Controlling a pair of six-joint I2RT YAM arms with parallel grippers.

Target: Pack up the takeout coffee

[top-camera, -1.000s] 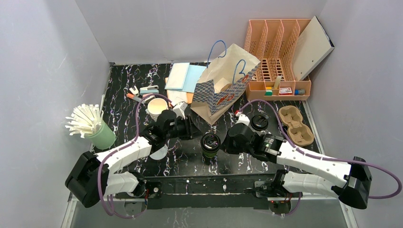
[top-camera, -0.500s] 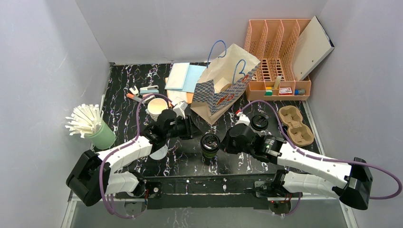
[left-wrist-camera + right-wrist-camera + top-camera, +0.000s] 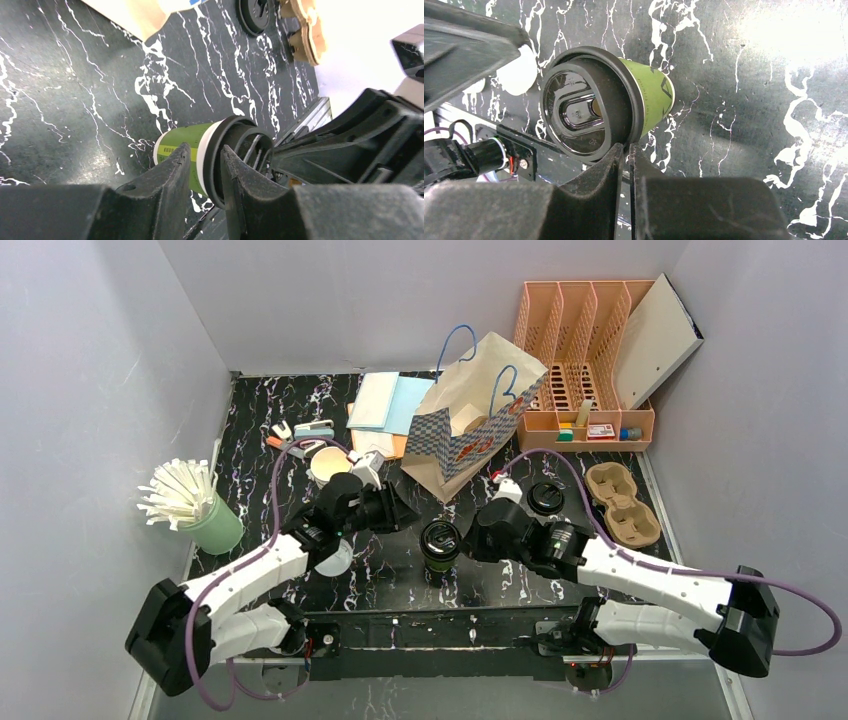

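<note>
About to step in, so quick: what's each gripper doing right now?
Left gripper: slightly open, holding nothing; the takeout coffee stands just beyond its tips.
Right gripper: all but shut, holding nothing, tips by the same cup's lid.

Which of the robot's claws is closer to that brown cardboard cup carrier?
The right gripper: it sits left of the cup carrier, beside the coffee cup. The left gripper is across that cup, farther away.

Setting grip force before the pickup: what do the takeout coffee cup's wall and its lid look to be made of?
Takeout coffee cup: the wall looks like paper, matte green with printed markings and no shine. Lid: probably thin moulded plastic, glossy black, catching highlights around a pressed sip recess.
</note>
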